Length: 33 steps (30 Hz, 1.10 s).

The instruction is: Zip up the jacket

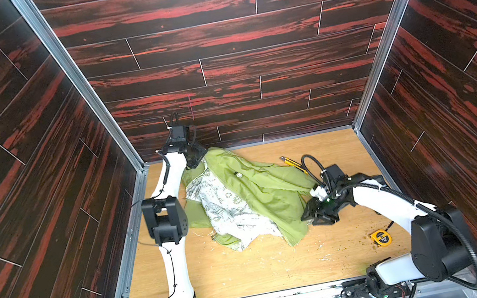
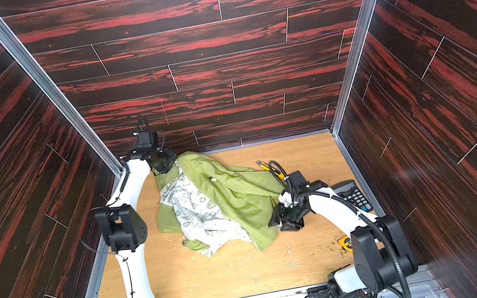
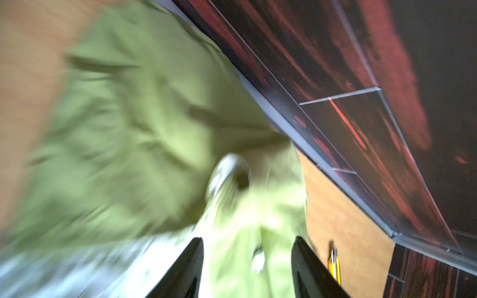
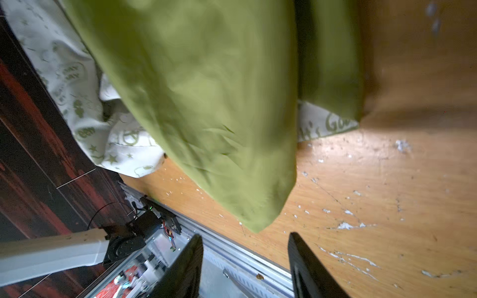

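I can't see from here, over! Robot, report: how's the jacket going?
Left gripper open over the far end of the jacket. Right gripper open, clear of its near corner. Jacket crumpled, unzipped, lining showing. Yellow cutter close beside it.

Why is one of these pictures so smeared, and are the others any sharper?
Left wrist view: motion blur smears the thin lime-green jacket, while the dark red wall panels look fairly crisp. Right wrist view: milder softness, plus bright glare on the scuffed wooden tabletop. Both top views: sharp, though those panels splay outward.
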{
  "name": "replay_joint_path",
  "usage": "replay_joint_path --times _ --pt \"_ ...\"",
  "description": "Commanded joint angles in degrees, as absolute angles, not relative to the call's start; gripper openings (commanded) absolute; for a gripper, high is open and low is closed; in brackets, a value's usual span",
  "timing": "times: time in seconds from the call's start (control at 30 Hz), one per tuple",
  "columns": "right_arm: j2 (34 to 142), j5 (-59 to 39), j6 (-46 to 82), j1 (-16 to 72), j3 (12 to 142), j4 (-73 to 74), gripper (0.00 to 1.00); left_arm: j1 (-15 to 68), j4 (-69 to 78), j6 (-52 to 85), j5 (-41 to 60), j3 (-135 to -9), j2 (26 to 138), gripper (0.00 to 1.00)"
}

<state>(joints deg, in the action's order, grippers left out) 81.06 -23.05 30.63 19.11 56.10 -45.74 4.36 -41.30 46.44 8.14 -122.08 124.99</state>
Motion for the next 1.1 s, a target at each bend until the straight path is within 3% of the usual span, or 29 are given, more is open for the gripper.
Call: replay_joint_path --times 0.0,0.13,0.3,0.47,0.67,0.8,0.93,1.07 --pt "80.83 -13.26 29.13 24.63 64.01 -51.50 0.59 2.65 -43.04 43.67 2.67 -109.03 109.42 0.59" --pt "87.79 -9.83 27.83 33.75 73.43 -52.03 0.66 -0.96 -35.94 46.18 2.47 -86.37 95.48 0.66" --pt "101.79 -6.96 24.33 44.85 87.42 -53.36 0.68 -5.74 -30.39 49.37 8.32 -66.58 88.18 0.67" --pt "116.73 -5.16 19.80 53.13 102.37 -57.14 0.70 -9.27 -27.67 51.13 15.36 -57.37 87.69 0.67" --pt "130.60 -1.74 19.94 55.77 116.94 -62.41 0.69 -11.85 -22.58 51.24 20.64 -57.03 91.30 0.67" --pt "133.50 -0.62 20.22 55.72 121.84 -64.95 0.37 -12.92 -19.00 52.11 22.61 -60.03 95.66 0.66" --pt "133.22 -1.65 20.04 55.05 123.23 -65.20 0.18 -13.22 -17.89 51.93 23.03 -65.49 102.19 0.64" --pt "133.15 -2.93 19.61 53.93 123.90 -65.95 0.08 -13.36 -16.20 52.01 23.71 -70.73 108.23 0.59"
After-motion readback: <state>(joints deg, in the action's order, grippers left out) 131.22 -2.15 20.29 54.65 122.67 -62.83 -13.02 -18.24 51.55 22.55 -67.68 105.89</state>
